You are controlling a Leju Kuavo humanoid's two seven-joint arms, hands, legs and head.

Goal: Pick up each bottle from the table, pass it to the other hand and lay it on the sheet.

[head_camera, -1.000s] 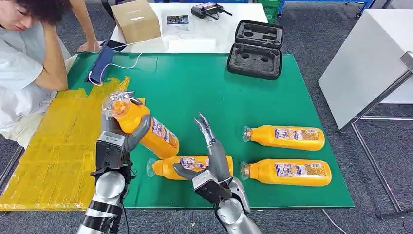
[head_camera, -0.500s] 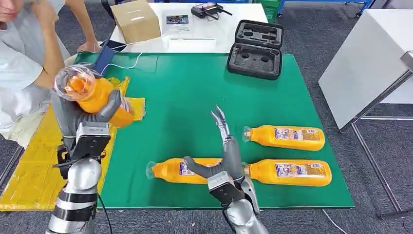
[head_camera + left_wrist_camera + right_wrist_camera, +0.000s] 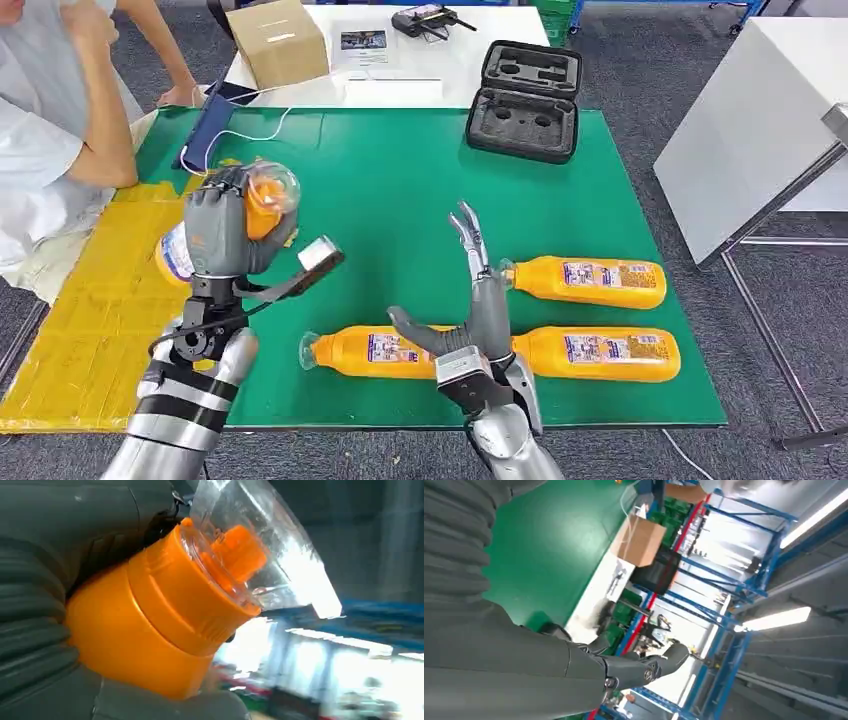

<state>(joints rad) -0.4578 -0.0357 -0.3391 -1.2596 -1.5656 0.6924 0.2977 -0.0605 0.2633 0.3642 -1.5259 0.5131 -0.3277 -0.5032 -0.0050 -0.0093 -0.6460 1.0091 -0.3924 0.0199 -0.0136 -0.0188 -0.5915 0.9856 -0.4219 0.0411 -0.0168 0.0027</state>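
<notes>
Since half a second ago the robot's left hand [image 3: 218, 232] has swung inward, turning the orange plastic bottle with a clear domed cap [image 3: 255, 200] so that the cap now points toward the table's middle instead of up and outward. The right hand [image 3: 478, 320] has drifted a little toward the two far bottles.

The left hand wraps the held bottle's body firmly; its labelled base pokes out on the outer side, over the crinkled yellow sheet [image 3: 90, 320], which lies taped along the left of the green table mat [image 3: 400, 190]. The right hand is empty, its fingers straight and spread, pointing up, standing over the near row of bottles.

Three more orange bottles lie flat on the mat: one near the front edge [image 3: 375, 350], one beside it to the right [image 3: 600, 353], and one behind that [image 3: 590, 281].

What could go wrong: the bottle is still well above the sheet and tilted, so letting go here would probably drop it, and it could roll off toward the seated person in a white shirt [image 3: 45, 150], whose elbow rests near the sheet's far end. The smooth round body may also slip in the grip as the wrist turns.

Room to move: the sheet's near half looks free for laying down. The mat's middle is open. A black foam-lined case [image 3: 525, 100] sits at the far edge, well apart from both hands.
</notes>
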